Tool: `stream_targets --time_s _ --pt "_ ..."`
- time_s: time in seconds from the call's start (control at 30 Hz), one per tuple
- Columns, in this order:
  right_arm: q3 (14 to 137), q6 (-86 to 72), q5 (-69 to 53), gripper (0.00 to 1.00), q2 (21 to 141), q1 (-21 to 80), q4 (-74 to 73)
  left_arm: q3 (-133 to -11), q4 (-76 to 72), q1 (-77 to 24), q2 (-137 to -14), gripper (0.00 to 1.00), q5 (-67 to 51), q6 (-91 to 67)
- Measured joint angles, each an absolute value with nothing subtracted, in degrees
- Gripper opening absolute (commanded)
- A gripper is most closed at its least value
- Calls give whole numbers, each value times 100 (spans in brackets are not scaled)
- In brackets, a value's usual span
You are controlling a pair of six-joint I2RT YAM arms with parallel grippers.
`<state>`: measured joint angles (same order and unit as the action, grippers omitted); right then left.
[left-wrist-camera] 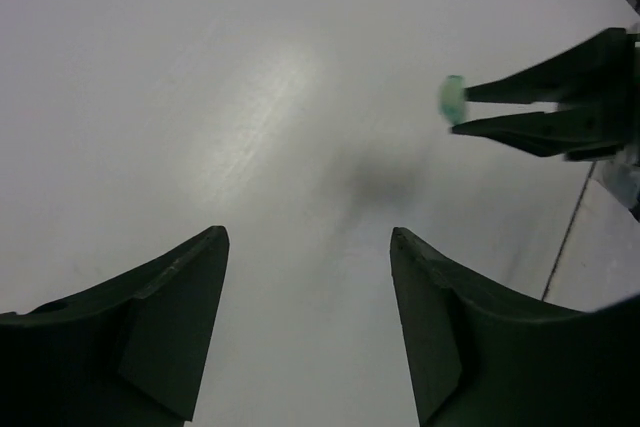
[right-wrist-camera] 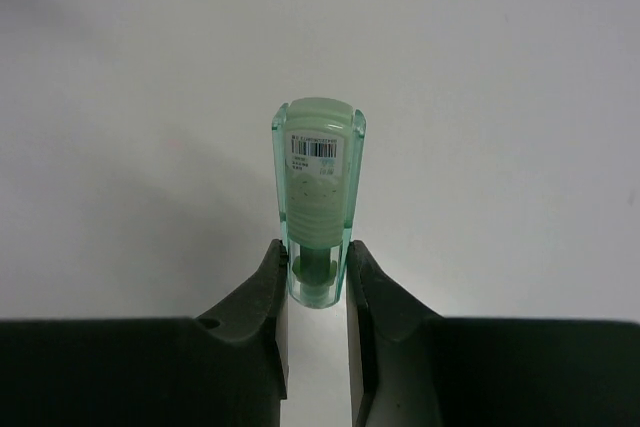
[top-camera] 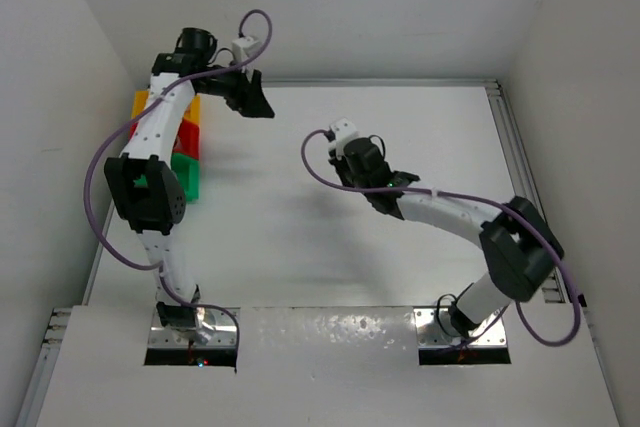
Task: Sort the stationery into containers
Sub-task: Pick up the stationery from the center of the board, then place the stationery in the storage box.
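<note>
My right gripper is shut on a pastel green stick and holds it by its lower end above the white table. The left wrist view shows that gripper at the right, with the stick's green tip at its fingertips. My left gripper is open and empty, raised left of centre just to the right of the bins. The yellow bin, red bin and green bin stand in a row on the left, partly hidden by the left arm. No tape rolls or other sticks show.
White walls close the table in at the left, back and right. A metal rail runs along the right edge. The purple cable loops beside the left arm.
</note>
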<state>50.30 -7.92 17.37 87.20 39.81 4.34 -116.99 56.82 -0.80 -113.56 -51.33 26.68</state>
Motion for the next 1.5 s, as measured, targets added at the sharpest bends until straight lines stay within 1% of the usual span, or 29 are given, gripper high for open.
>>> stream_targets --time_s 0.03,0.2,0.27,0.33,0.47,0.53,0.73,0.83,0.87,0.93,0.97,1.0,1.03,1.07,1.23,1.27,1.3,1.33,1.37,1.4,1.5 --pt "5312 -722 1712 0 8991 4056 631 -11699 5874 -283 -11354 67 -5194 2794" --pt "6053 -582 1420 0 9692 4244 1162 -11673 6259 -628 -11323 67 -5304 2910" --pt "6187 -569 1306 0 9786 4298 1258 -11609 6307 -698 -11292 65 -5317 2908" --pt "6305 -558 1221 0 9854 4335 1350 -11566 6326 -751 -11286 61 -5308 2862" --pt "6497 -558 1129 0 9942 4412 1466 -11531 6298 -919 -11286 61 -5221 2744" --pt "6532 -558 1100 0 9946 4451 1498 -11502 6228 -991 -11286 59 -5170 2630" --pt "6615 -580 1048 0 10036 4515 1546 -11330 6080 -1155 -11286 57 -5061 2410" --pt "6626 -585 1046 0 10103 4515 1559 -11212 6058 -1199 -11292 42 -4875 2362" --pt "6626 -587 1046 0 10119 4515 1559 -11194 6064 -1210 -11297 31 -4840 2366" --pt "6626 -589 1048 0 10130 4515 1566 -11187 6069 -1229 -11345 22 -4766 2338" --pt "6626 -591 1048 0 10130 4515 1579 -11187 6071 -1232 -11367 15 -4751 2349" --pt "6630 -598 1048 0 10130 4515 1584 -11187 6080 -1232 -11380 13 -4748 2324" --pt "6635 -600 1046 0 10136 4515 1579 -11190 6095 -1232 -11389 8 -4770 2307" --pt "6643 -604 1048 0 10154 4515 1584 -11187 6095 -1232 -11389 0 -4772 2292" --pt "6689 -624 1048 0 10221 4515 1588 -11187 6064 -1229 -11406 0 -4753 2215" --pt "6689 -631 1048 2 10221 4515 1588 -11187 6060 -1229 -11410 0 -4753 2204" --pt "6689 -646 1048 32 10221 4515 1586 -11185 6055 -1229 -11410 0 -4755 2196" --pt "6689 -672 1048 57 10221 4515 1586 -11177 6047 -1227 -11410 0 -4759 2189" --pt "6689 -711 1044 79 10224 4515 1590 -11170 6020 -1223 -11413 0 -4759 2169" --pt "6689 -705 1039 98 10224 4515 1614 -11166 5994 -1194 -11417 0 -4746 2154" --pt "6689 -718 1103 99 10224 4515 1671 -11192 5944 -1055 -11445 0 -4689 2102"
